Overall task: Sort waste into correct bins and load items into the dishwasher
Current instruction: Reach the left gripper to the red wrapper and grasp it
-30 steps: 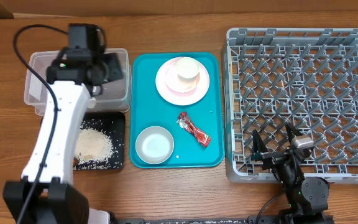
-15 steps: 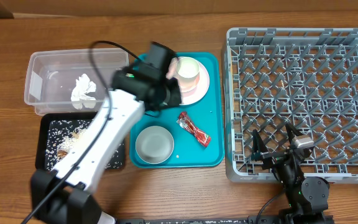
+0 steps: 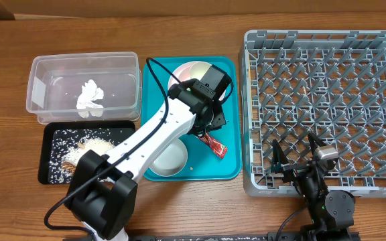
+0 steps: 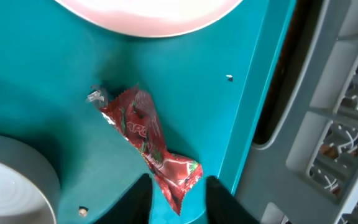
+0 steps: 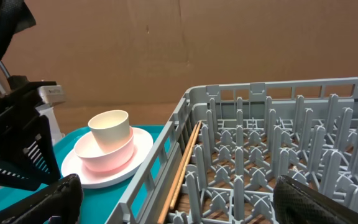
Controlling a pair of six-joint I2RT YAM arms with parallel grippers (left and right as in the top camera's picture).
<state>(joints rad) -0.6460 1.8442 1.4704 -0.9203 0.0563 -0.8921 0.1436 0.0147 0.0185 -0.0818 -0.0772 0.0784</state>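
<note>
Far left, the clear plastic tub (image 3: 45,67) has only the crumpled white tissue (image 3: 90,97) in it, sitting about mid-tub. Right below that is the shallow black tray (image 3: 45,164), which holds the rice scraps (image 3: 96,148): one pile plus loose grains scattered around. In the middle of the wooden table (image 3: 12,207) is the teal serving tray (image 3: 230,171). On it, the pale pink plate (image 3: 181,72) is at the far end with the little cup (image 5: 110,127) leaning in a pink bowl on it, and the pale bowl (image 3: 176,161) is at the near end, half hidden under the left arm. The red snack wrapper (image 4: 148,140) lies flat on the teal tray between plate and bowl, over toward the rack side. Its long axis runs diagonally, with the twisted silvery end pointing toward the plate and the broader end pointing toward the tray's near right corner. The left gripper (image 4: 178,190) is over the twisted end. Its jaws are spread with a finger (image 4: 219,199) on either side, and it isn't clamped on anything. I can't tell if the tips actually touch the foil. To the right is the big grey dish rack (image 3: 327,35), and the only things I can spot in it are two thin wooden sticks (image 5: 182,168) lying along the wall nearest the teal tray. The right gripper (image 3: 293,161) sits at the rack's near edge with its jaws apart, gripping nothing.
</note>
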